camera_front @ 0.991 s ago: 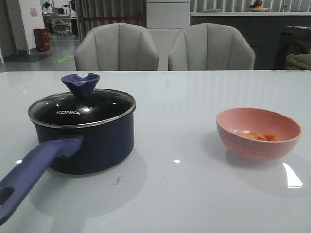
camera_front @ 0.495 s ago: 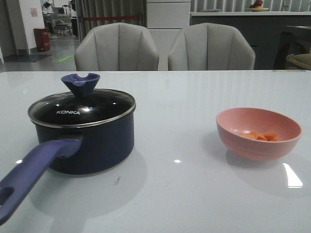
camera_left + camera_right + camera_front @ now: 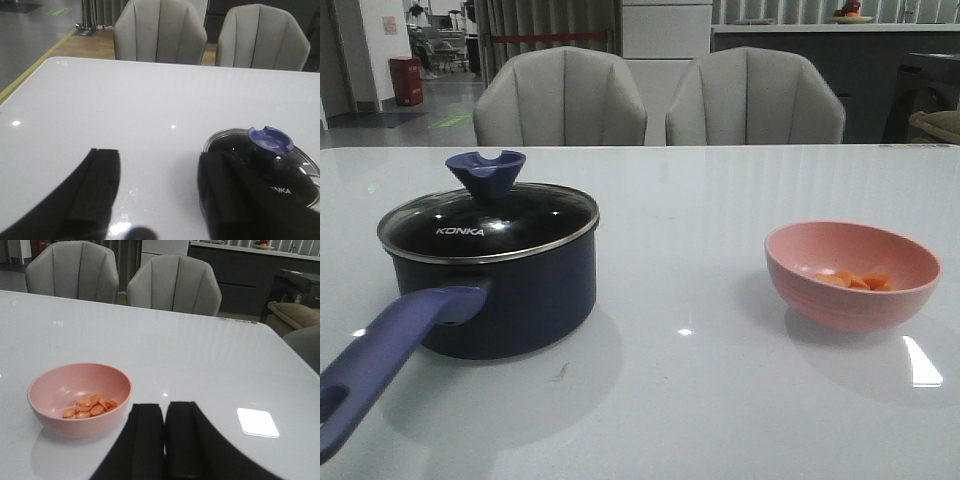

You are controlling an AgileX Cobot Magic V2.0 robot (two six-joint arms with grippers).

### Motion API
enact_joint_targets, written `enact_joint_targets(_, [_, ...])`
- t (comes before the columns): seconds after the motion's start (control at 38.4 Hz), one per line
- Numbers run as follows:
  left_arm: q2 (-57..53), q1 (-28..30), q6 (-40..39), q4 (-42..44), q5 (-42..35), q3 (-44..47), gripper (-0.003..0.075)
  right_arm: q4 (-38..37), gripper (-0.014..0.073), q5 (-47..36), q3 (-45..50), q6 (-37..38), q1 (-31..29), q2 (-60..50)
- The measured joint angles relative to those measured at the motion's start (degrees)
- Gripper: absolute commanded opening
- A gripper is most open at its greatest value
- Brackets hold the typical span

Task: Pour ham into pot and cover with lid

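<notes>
The dark navy pot (image 3: 510,290) stands at the left of the table, its purple-blue handle (image 3: 380,360) pointing toward me. The glass lid (image 3: 485,222) with its blue knob (image 3: 485,175) sits on the pot. The ham (image 3: 850,279), orange chunks, lies in a pink bowl (image 3: 850,275) at the right. My left gripper (image 3: 160,165) is open and empty above the table beside the lid (image 3: 280,160). My right gripper (image 3: 165,410) is shut and empty, beside the pink bowl (image 3: 80,397) with the ham (image 3: 90,406). Neither gripper shows in the front view.
Two grey chairs (image 3: 560,100) (image 3: 755,100) stand behind the table's far edge. A bright light reflection (image 3: 257,422) lies on the glossy white table (image 3: 700,200) near the right gripper.
</notes>
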Motion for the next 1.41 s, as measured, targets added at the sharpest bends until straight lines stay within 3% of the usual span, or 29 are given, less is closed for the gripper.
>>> enact_joint_targets(0.36, [1.75,0.0,0.0,0.24,1.96,-1.92,0.0524,0.0,0.0155,0.0,0.0,0.0,0.0,0.0])
enact_joint_targets(0.5, [9.6,0.0,0.0,0.61,9.74,-9.43,0.0538,0.0,0.0155,0.0,0.0,0.0,0.0,0.0])
enact_joint_targets(0.65, [19.7,0.0,0.0,0.64,16.01,-17.64,0.0624,0.0,0.0155,0.0,0.0,0.0,0.0,0.0])
enact_joint_targets(0.96, [40.5,-0.25,0.0,-1.08,28.06,-33.39,0.0627,0.0,0.0155,0.0,0.0,0.0,0.0,0.0])
enact_joint_targets(1.41, [64.76,-14.71,-4.09,-2.39,34.13,-54.37,0.0625,0.0,0.0155,0.0,0.0,0.0,0.0,0.0])
